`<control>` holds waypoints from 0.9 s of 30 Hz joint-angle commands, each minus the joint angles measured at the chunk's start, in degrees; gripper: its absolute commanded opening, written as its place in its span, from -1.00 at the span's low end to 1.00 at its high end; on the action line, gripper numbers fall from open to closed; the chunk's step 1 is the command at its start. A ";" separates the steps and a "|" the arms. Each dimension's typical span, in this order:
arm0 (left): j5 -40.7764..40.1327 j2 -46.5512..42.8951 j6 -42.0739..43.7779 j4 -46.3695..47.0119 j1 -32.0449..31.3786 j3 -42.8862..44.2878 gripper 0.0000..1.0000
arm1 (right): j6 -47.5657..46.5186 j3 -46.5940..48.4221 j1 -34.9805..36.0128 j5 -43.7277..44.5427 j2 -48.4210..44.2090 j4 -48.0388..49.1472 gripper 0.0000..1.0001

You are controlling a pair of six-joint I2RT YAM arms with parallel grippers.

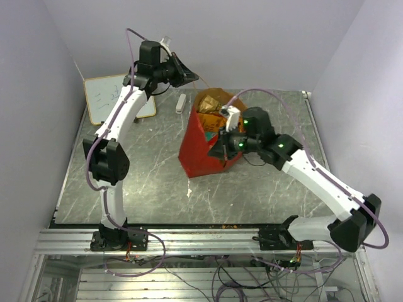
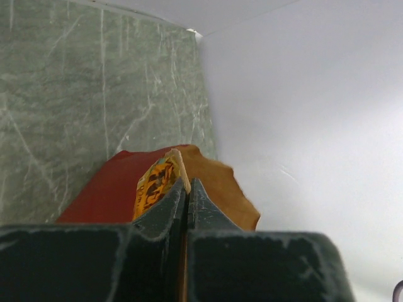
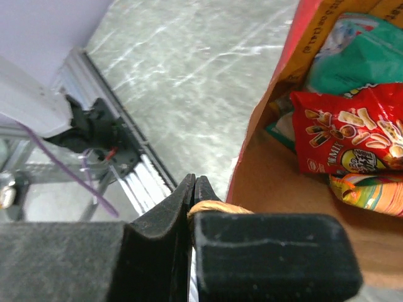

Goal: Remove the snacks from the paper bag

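Nearest the right wrist lens: right gripper [image 3: 195, 184], dark fingers pressed together at bottom centre of the frame, pinching the tan cord handle [image 3: 217, 206]. Just right of the fingers, paper bag [image 3: 277, 189], brown inside, red rim running up to the top right. Deeper in the bag, in the right half of the frame, snacks [image 3: 378, 151]: red packet [image 3: 340, 132] in the middle, teal packet [image 3: 359, 63] above it, orange-and-green packet [image 3: 371, 189] below it. Beyond, at upper left, grey-green marbled table [image 3: 189, 63].

Nearest the left wrist lens: left gripper [image 2: 187, 189], fingers closed tight at bottom centre on a tan cord handle of the bag. Yellow print showing just left of the fingertips, red further left, orange-brown crinkled edge to the right. Behind it, table on the left, white wall [image 2: 302, 94] on the right.

From above: bag at centre of the table, red side toward the bottom of the frame, packets showing in its open mouth at the upper end. Right gripper at the bag's right rim, touching it. Left gripper high at upper centre-left, up and left of the bag's mouth; the cord handle runs from it down to the bag. Farther left, whiteboard [image 1: 107, 94] at the table's upper left corner. Between whiteboard and bag, small white object [image 1: 181, 102].
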 commanded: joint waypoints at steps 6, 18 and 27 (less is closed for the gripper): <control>4.23 -13.08 7.28 -5.50 3.14 -4.99 -0.86 | 15.16 8.02 13.19 1.87 12.13 15.73 -0.98; 7.40 -20.38 14.25 -8.40 5.34 -12.50 -0.86 | 17.39 1.46 14.29 13.38 2.97 1.29 -0.16; 9.43 -20.54 12.55 -6.32 5.35 -12.51 -0.86 | 13.87 4.25 14.21 31.24 -11.90 -23.77 0.48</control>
